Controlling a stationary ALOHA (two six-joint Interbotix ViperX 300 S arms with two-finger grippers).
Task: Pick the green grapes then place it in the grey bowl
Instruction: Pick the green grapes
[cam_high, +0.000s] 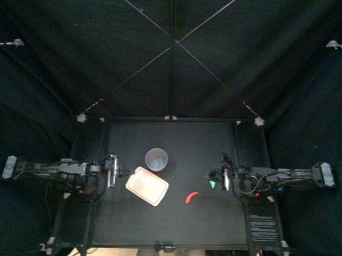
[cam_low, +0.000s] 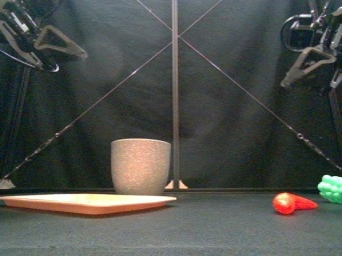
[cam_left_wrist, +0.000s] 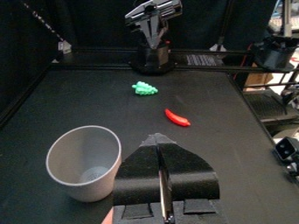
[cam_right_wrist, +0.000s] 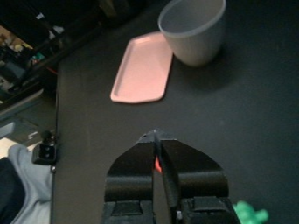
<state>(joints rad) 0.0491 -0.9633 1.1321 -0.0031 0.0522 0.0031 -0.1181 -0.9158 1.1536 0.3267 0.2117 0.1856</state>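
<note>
The green grapes (cam_low: 331, 187) lie at the table's right side, small in the top view (cam_high: 215, 184), close beside the right arm. The tall grey speckled cup (cam_high: 158, 158) stands upright near the table's middle, also in the front view (cam_low: 140, 165). My right gripper (cam_right_wrist: 153, 134) hangs high above the table with its jaws shut and nothing in them; the grapes (cam_right_wrist: 251, 213) show at that view's edge. My left gripper (cam_left_wrist: 159, 138) is shut and empty too, raised at the left, with the cup (cam_left_wrist: 84, 160) beside it and the grapes (cam_left_wrist: 145, 87) far across the table.
A flat pink tray (cam_high: 147, 185) lies in front of the cup, slightly left. A red chili toy (cam_high: 194, 197) rests between the tray and the grapes, left of the grapes in the front view (cam_low: 291, 203).
</note>
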